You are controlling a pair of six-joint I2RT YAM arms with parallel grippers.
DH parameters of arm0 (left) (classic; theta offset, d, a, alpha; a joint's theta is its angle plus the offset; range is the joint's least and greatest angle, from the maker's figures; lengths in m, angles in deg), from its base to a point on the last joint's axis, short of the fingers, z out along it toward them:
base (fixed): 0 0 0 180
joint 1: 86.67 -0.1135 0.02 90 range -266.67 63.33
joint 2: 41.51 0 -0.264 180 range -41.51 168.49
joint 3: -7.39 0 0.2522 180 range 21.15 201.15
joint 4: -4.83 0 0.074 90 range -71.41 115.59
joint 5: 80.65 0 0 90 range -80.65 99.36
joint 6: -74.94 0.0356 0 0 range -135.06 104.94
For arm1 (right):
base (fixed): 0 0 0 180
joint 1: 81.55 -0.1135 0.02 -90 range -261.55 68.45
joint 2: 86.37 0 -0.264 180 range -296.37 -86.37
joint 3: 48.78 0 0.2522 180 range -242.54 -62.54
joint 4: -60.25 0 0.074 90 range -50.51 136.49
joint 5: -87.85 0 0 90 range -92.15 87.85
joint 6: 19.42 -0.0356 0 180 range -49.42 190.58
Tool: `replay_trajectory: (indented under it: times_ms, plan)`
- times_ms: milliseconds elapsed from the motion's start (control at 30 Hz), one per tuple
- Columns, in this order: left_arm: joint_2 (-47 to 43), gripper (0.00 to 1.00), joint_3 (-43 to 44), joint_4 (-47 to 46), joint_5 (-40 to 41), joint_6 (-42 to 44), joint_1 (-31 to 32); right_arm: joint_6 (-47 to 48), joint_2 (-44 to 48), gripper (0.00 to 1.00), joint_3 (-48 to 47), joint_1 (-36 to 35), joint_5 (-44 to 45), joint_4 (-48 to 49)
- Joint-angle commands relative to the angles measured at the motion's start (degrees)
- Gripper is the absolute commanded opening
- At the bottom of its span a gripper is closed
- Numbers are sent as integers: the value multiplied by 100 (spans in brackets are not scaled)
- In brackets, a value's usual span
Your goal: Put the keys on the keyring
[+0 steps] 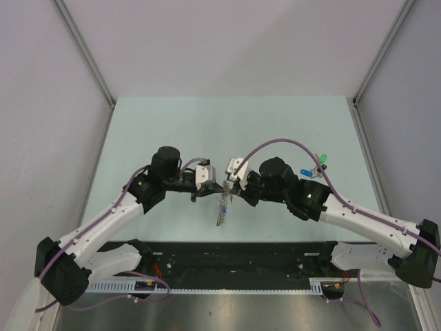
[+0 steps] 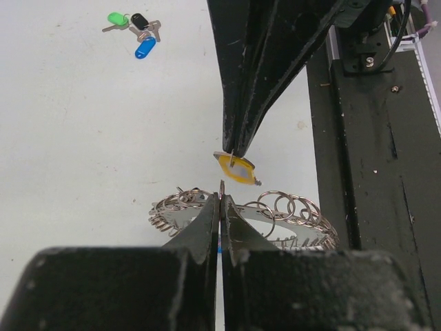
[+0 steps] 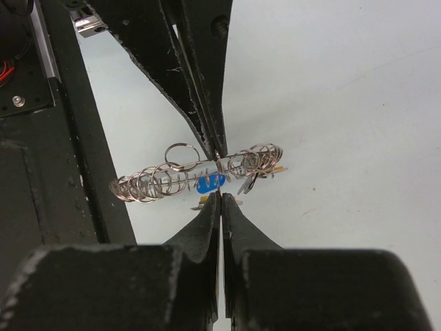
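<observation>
Closest to the left wrist camera are the left gripper's (image 2: 220,201) own black fingers, pressed together with no gap. Their tips pinch the near rim of the keyring (image 2: 275,210), a grip that seems meant to keep the ring off the table (image 2: 83,138) so its loops hang free for threading. From above, the ring dangles on edge between the two wrists, over the middle of the table and not far from the arms' bases. It is a coarse doughnut of many small wire loops and probably swings and twists easily, which would explain why it is pinched firmly at one spot. Just to its right, the right gripper (image 2: 234,154) meets the left one nose to nose, its jaws also closed, clamping the yellow-capped key (image 2: 236,169) by its head. That key sits just beside the ring's rim, though contact between them cannot be made out. Holding it by the cap is likely the surest way to steer so small a piece toward a loop. In the right wrist view a blue cap (image 3: 210,183) shows among the loops; it may be a key already on the ring, but that is uncertain. Farthest right on the table, well apart from the grippers, the green-capped key (image 2: 117,18), black-capped key (image 2: 140,21) and blue-capped key (image 2: 145,47) lie in a loose cluster, evidently waiting their turn, so much of the job appears to remain.
</observation>
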Motion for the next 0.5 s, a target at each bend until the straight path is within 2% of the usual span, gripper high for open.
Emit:
replay_trajectory:
  times_ms: [0, 467]
  plan:
    - [-165, 0, 30, -372, -303, -39, 24, -107, -32, 0, -180, 97, 74, 222]
    - [-174, 0, 3, -433, -224, -83, 24, -134, -94, 0, -180, 168, -330, 380]
